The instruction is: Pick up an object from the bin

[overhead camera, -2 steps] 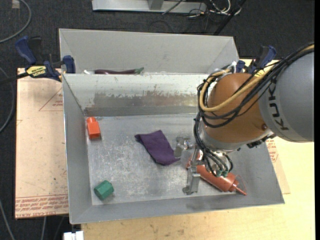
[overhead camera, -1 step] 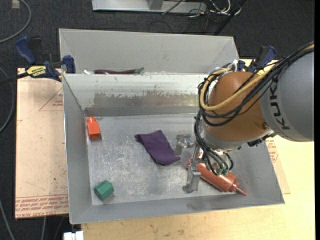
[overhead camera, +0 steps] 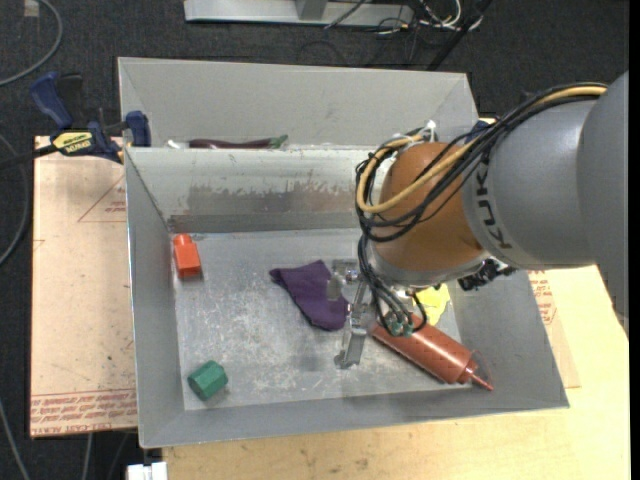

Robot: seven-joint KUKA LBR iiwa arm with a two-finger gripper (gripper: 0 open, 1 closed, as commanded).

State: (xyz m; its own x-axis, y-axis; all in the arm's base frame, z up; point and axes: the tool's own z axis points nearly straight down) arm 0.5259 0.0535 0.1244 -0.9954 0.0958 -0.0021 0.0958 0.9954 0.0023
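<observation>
Down in the grey bin (overhead camera: 300,208), the claw (overhead camera: 347,353) of a KUKA arm (overhead camera: 560,188) hangs low, its tip close to the metal floor, beneath the orange cover (overhead camera: 425,213) at the wrist. Whether the claw stands wide or narrow cannot be told from this angle, and nothing shows in its grip. Two things lie nearest. A crumpled purple cloth (overhead camera: 315,293) sits just to the claw's left as the camera sees it, a little toward the back wall, its edge seeming to touch the claw's side. A red-brown tube (overhead camera: 435,356) lies just to the claw's right, its blunt end near the tip and its pointed nozzle aimed away toward the front right corner. A yellow piece (overhead camera: 433,303) sits behind the tube, partly under the wrist. Well apart to the claw's left are an orange block (overhead camera: 186,256) near the back wall and a green block (overhead camera: 207,379) near the front. By the look of it, the pick is at the descend-and-close stage, with no object yet secured; which neighbour is meant cannot be said. The next move, on that reading, calls for the claw to settle squarely over one of them, a sidestep left for the cloth or right for the tube, then close firmly and lift straight up, clear of the walls.
</observation>
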